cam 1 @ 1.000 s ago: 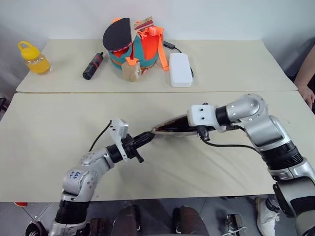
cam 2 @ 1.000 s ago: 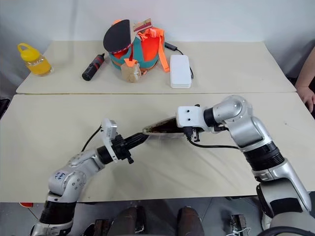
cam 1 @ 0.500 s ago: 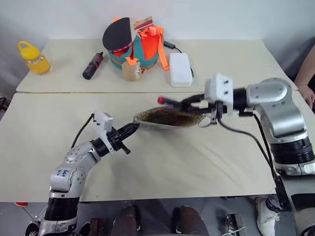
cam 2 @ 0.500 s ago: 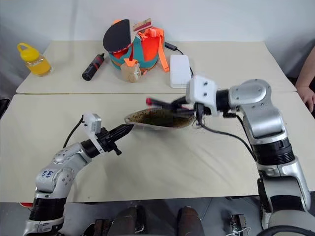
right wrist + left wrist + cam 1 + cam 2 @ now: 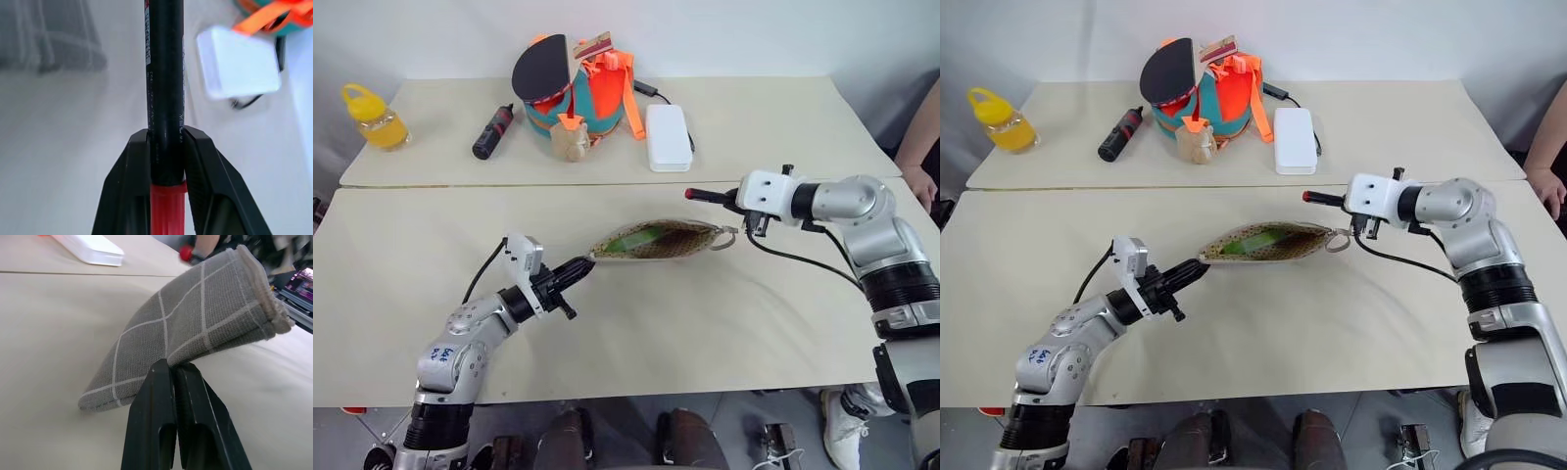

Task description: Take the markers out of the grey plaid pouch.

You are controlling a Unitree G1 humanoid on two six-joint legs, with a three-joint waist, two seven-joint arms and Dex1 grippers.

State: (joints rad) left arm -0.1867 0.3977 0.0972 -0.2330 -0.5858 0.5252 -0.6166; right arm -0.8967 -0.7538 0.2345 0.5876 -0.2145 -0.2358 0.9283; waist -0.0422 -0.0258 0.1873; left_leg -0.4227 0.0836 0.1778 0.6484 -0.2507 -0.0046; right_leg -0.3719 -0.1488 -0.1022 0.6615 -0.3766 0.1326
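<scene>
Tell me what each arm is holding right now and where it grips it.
Left gripper pinches the grey plaid pouch by its end corner; right gripper clamps the black marker near its red end.

The grey plaid pouch (image 5: pixel 205 318) is coarse woven cloth, matt, with thin white grid lines and a thick stitched hem, and the black fingers (image 5: pixel 151 426) pinching it look like smooth, faintly shiny plastic. The slim black marker (image 5: pixel 165 73) has a glossy plastic barrel with fine print and a smooth red cap. The counter (image 5: pixel 636 323) is a plain matt beige surface, and the white case (image 5: pixel 668 137) on it looks like smooth hard plastic.
</scene>
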